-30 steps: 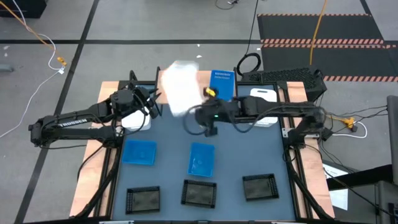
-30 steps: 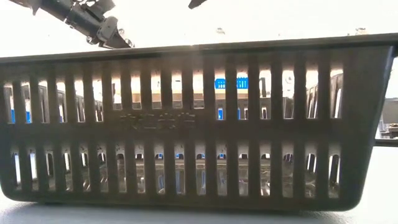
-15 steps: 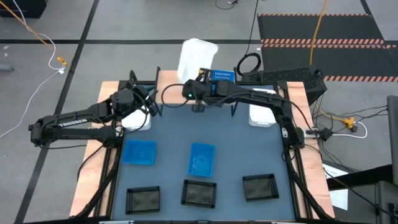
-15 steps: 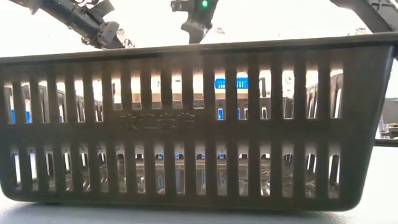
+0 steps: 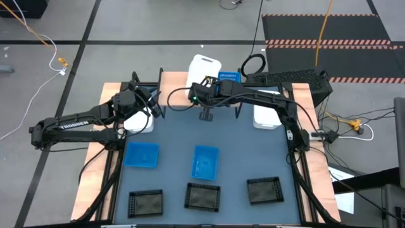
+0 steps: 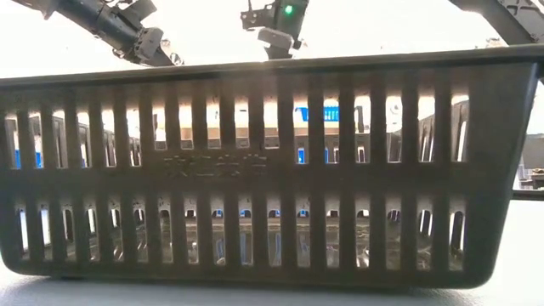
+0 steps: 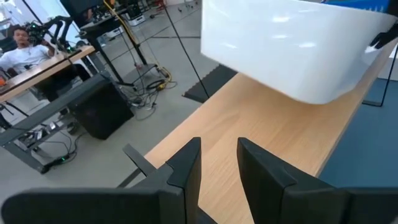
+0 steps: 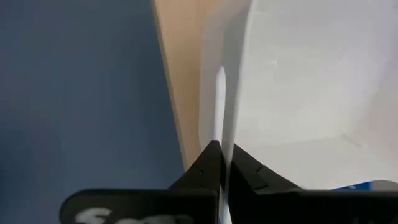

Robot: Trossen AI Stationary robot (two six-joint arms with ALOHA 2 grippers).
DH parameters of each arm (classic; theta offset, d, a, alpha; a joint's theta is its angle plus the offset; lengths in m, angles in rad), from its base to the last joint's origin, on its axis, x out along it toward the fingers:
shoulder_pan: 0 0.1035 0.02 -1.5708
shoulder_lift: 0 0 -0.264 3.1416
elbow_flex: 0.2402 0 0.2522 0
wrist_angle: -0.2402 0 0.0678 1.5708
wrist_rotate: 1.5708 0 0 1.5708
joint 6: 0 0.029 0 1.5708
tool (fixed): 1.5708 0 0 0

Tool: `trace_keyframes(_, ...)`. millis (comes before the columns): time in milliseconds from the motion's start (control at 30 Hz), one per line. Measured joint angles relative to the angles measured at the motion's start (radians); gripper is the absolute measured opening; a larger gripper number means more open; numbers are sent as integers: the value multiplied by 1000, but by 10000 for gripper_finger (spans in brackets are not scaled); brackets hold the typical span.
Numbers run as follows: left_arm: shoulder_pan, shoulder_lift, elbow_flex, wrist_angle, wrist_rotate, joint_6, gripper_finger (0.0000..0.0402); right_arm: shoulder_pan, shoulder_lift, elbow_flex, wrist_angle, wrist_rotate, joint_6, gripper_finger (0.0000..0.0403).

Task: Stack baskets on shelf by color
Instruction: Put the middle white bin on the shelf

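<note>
My right gripper (image 5: 204, 85) is shut on a white basket (image 5: 204, 68), held over the light-wood shelf (image 5: 172, 87) beside a blue basket (image 5: 228, 77) that stands on it. In the left wrist view the white basket (image 7: 292, 50) shows tilted, just above the plank (image 7: 261, 143). My left gripper (image 7: 217, 155) waits open at the table's far left with nothing between its fingers, above another white basket (image 5: 136, 121). A third white basket (image 5: 266, 115) sits at the far right. Two blue baskets (image 5: 142, 154) (image 5: 205, 161) and three black ones (image 5: 202, 196) rest on the mat. My right gripper pinches the white basket's thin side wall at its rim (image 8: 221, 93), one finger (image 8: 208, 163) outside and one finger (image 8: 247, 167) inside. The fingers slant down from the table's near side. The basket sits tilted over the shelf; whether its bottom touches the plank I cannot tell.
A black basket (image 6: 272, 170) fills the low view right in front of the camera. The dark blue-grey mat (image 5: 171, 136) lies between shelf and near baskets. The table's black frame rails (image 5: 114, 171) run along both sides. A person sits in the room beyond (image 7: 25, 53).
My right gripper has carried the white basket from above the mat's far part toward the table's far edge, then down over the shelf, tipping further downward. The basket has come lower, beside the blue one.
</note>
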Motion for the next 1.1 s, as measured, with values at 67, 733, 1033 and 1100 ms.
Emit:
trace_keyframes(67,0,0,0,0,0,0,106,0,-1,0,-1,0,0,0)
trace_keyframes(733,0,0,0,2,-68,0,106,-20,0,0,12,-4,-8,9)
trace_keyframes(1033,0,0,0,2,-69,0,106,-44,0,0,12,-105,-1,46)
trace_keyframes(1100,0,0,0,1,-69,-1,106,-48,0,0,13,-105,-1,67)
